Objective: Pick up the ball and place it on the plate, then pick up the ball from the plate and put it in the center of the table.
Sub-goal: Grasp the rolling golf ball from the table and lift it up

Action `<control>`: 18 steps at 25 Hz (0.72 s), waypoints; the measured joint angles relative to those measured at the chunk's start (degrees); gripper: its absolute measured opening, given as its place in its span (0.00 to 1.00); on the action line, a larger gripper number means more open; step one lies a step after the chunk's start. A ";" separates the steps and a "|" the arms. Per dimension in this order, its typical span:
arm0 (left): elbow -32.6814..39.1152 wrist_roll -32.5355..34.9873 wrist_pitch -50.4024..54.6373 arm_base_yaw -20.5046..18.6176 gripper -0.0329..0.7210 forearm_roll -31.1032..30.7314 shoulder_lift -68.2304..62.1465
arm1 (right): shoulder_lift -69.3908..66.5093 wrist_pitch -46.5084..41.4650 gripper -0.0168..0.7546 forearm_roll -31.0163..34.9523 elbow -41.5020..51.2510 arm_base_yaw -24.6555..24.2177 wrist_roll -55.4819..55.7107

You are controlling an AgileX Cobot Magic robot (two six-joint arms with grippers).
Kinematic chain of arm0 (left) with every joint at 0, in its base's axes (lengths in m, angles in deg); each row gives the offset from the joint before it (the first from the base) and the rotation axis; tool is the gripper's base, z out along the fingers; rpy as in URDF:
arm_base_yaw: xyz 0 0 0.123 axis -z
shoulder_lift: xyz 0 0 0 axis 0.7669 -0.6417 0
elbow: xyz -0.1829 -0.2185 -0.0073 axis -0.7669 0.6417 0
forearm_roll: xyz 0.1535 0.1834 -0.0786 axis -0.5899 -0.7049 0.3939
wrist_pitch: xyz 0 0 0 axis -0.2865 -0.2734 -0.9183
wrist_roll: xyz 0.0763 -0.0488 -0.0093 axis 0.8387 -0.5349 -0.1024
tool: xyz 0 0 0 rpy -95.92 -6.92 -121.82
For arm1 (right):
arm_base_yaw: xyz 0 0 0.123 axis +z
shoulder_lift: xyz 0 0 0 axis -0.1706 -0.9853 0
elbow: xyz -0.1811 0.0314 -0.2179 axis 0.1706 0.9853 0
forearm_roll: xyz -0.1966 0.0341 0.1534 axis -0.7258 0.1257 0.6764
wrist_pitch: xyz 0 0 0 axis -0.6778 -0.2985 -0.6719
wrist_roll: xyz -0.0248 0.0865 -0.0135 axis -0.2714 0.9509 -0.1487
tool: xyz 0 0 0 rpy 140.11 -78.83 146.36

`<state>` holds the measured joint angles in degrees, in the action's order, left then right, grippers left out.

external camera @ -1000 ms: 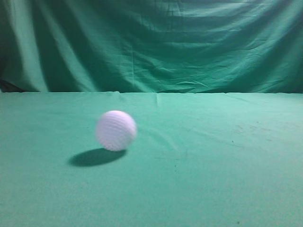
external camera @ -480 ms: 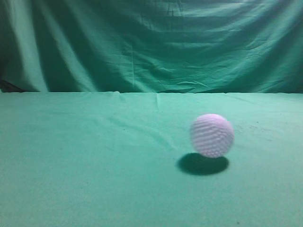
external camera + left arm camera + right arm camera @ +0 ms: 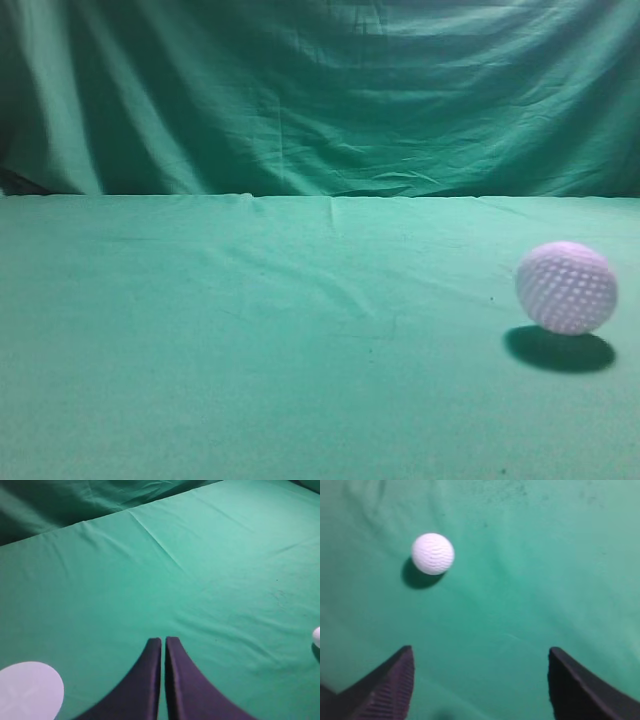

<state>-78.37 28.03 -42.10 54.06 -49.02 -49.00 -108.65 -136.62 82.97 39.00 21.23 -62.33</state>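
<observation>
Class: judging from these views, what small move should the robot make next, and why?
Probably shift the open right end effector forward and left over the ball, which lies loose on the table ahead of its fingers; the left end effector is shut, farther off.

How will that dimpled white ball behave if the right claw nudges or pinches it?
The ball is a plain sphere on smooth cloth, so a nudge will probably send it rolling. Its dimples may give the pads some grip, though an off-centre pinch could squirt it out. The right claw stands open, wider than the ball.
</observation>
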 joint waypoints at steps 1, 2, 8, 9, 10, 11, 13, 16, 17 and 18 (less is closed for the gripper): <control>1.60 0.04 -0.41 0.00 0.04 0.00 1.36 | -1.02 0.15 0.65 0.89 0.00 0.15 -1.01; 2.90 0.04 -0.54 0.00 0.04 0.00 2.46 | -2.03 0.30 0.65 1.55 0.00 0.53 -1.86; 8.46 0.13 -1.72 0.00 0.04 0.00 8.09 | -8.05 4.74 0.68 0.21 0.00 9.45 -3.66; 8.55 0.13 -1.72 0.00 0.04 0.00 8.34 | -9.69 6.31 0.68 -0.75 0.00 11.32 -3.45; 8.55 0.13 -1.72 0.00 0.04 0.00 8.60 | -10.94 7.98 0.68 -1.73 0.00 12.94 -2.88; 8.55 0.13 -1.72 0.00 0.04 0.00 8.70 | -12.61 9.36 0.68 -2.56 -0.19 14.33 -1.84; 8.55 0.13 -1.72 0.00 0.04 0.00 8.70 | -16.54 10.97 0.68 -4.16 -1.42 15.96 1.86; 8.55 0.13 -1.72 0.00 0.04 0.00 8.70 | -22.68 11.48 0.68 -7.35 -5.44 16.54 8.61; 8.55 0.13 -1.72 0.00 0.04 0.00 8.70 | -24.51 11.48 0.68 -8.68 -7.12 16.54 10.56; 8.55 0.13 -1.72 0.00 0.04 0.00 8.70 | -26.65 11.37 0.68 -9.78 -8.78 16.54 11.71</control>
<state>-69.82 28.16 -43.82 54.06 -49.02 -40.30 -135.30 -125.25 73.19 30.22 37.78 -50.62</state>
